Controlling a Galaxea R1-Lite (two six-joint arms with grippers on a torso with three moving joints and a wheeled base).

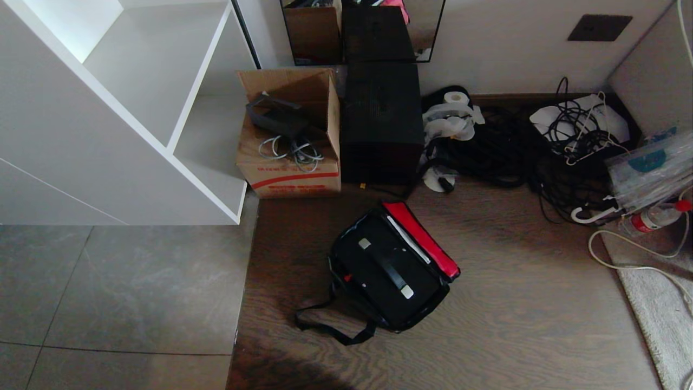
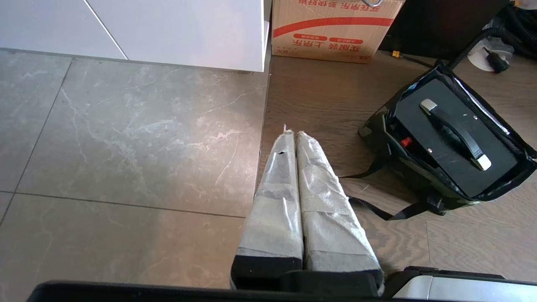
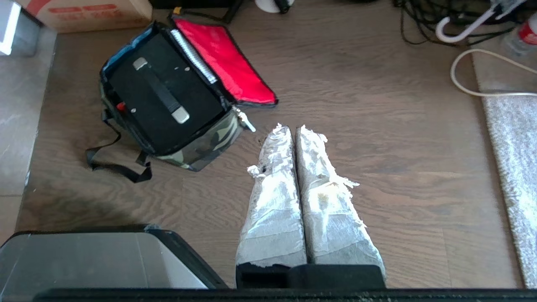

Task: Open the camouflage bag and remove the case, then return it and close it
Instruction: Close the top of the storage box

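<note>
The camouflage bag lies on the wooden floor in the middle of the head view, its lid folded back with the red lining facing up. The black case sits inside it, handle on top and a small red latch at one side. The bag's black strap trails on the floor. Neither arm shows in the head view. My left gripper is shut and empty above the floor, apart from the bag and case. My right gripper is shut and empty, a short way from the bag's camouflage side and the case.
Behind the bag stand a cardboard box with cables in it and a tall black box. A white shelf unit fills the left. Tangled black cables, a plastic bottle and a grey rug lie at the right.
</note>
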